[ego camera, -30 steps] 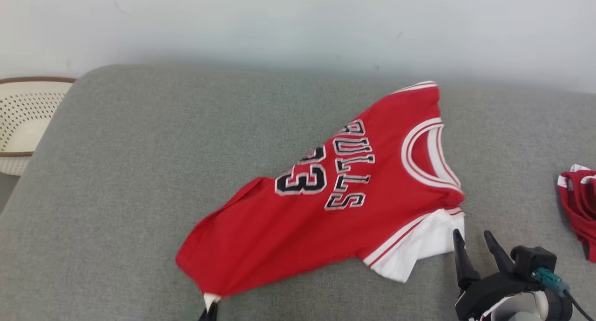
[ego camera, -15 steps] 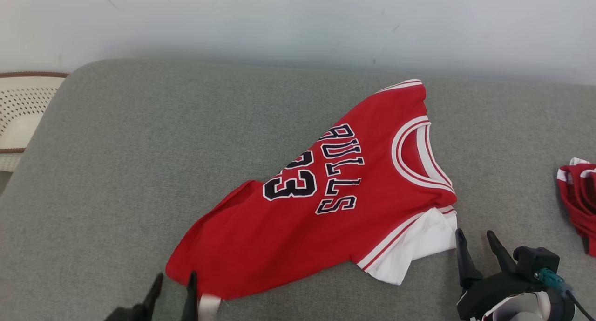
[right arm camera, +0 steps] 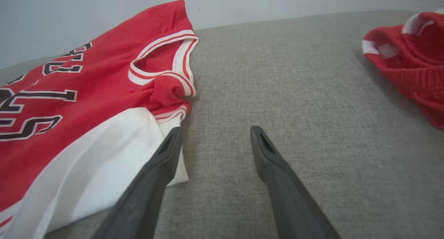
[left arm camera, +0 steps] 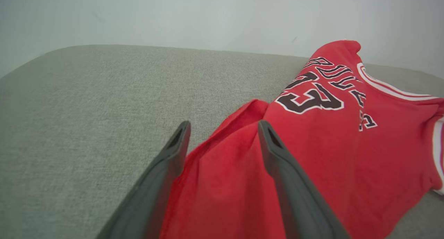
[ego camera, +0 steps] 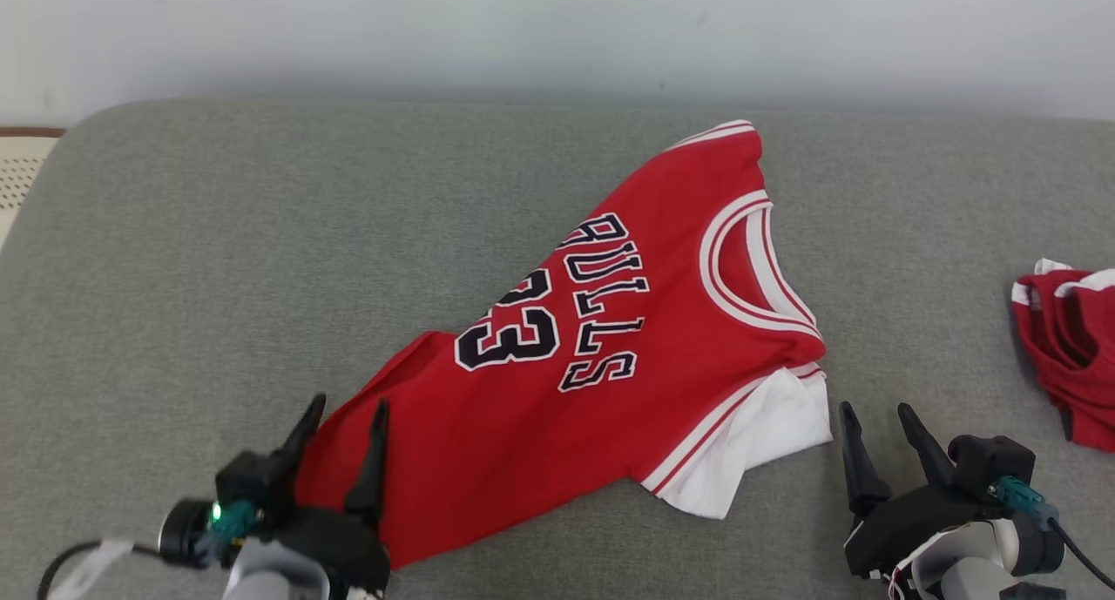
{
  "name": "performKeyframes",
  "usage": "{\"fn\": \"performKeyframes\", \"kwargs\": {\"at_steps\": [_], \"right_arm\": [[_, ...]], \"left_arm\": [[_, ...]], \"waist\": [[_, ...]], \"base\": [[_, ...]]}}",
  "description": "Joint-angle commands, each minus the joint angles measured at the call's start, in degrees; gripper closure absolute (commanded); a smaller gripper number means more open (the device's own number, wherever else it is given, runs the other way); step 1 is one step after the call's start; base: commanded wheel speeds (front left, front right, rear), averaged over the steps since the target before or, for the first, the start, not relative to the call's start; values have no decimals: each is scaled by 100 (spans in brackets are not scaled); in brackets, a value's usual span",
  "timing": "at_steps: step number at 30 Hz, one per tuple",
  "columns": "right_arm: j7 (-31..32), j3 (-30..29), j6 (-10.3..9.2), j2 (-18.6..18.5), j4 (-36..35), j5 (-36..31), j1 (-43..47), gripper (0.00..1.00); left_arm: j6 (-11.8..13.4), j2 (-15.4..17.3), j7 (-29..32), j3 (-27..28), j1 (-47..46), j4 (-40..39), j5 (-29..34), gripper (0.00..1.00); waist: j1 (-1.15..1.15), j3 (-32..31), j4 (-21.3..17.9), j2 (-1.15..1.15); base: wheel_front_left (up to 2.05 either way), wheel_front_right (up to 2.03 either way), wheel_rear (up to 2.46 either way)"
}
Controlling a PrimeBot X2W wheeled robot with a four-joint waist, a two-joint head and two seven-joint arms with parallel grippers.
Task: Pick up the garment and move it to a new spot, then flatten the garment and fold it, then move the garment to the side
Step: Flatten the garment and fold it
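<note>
Jersey (ego camera: 592, 356) - thin knit, judged light and limp; likely sags and bunches if lifted by one point. Lies slantwise mid gray cushion (ego camera: 218, 260), collar far right, hem near left. Best holds: hem corner plus white sleeve edge.

Left claw (ego camera: 348, 404) fingers apart, astride hem corner, clamping nothing. Right claw (ego camera: 873, 408) apart, just beside white sleeve.

Count - one jersey, one other red garment (ego camera: 1067, 356) at right edge, two claws.

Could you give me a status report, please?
Left gripper open over Bulls jersey hem. Right gripper open, beside its white sleeve. Jersey down, not yet flat. Second red garment apart at right.
</note>
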Motion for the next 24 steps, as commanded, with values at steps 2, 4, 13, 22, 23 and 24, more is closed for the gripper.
{"fn": "performKeyframes", "kwargs": {"at_steps": [2,4,13,22,23,24], "right_arm": [[-2,37,-7,-47,0,18,-82,0],[-2,49,-7,-80,-4,23,-117,0],[-2,119,-7,-103,23,66,-228,0],[-2,129,-7,-53,25,69,-278,0],[-2,134,-7,-42,25,61,-286,0],[-2,135,-7,-36,28,60,-295,0]], "left_arm": [[-35,35,-7,-13,-410,339,171,0],[-61,73,-7,-34,-721,580,254,0],[-164,198,-7,-297,-1922,2150,548,0],[-135,180,-7,-387,-2493,3178,492,98],[-103,178,-7,-382,-2522,3269,477,100],[-107,175,-7,-382,-2558,3343,455,100]], "waist": [[0,129,-146,0],[0,195,-216,0],[0,371,-539,0],[0,440,-635,0],[0,446,-638,0],[0,454,-640,0]], "base": [[0,0,0],[0,0,0],[0,0,0],[0,0,0],[0,0,0],[0,0,0]]}}
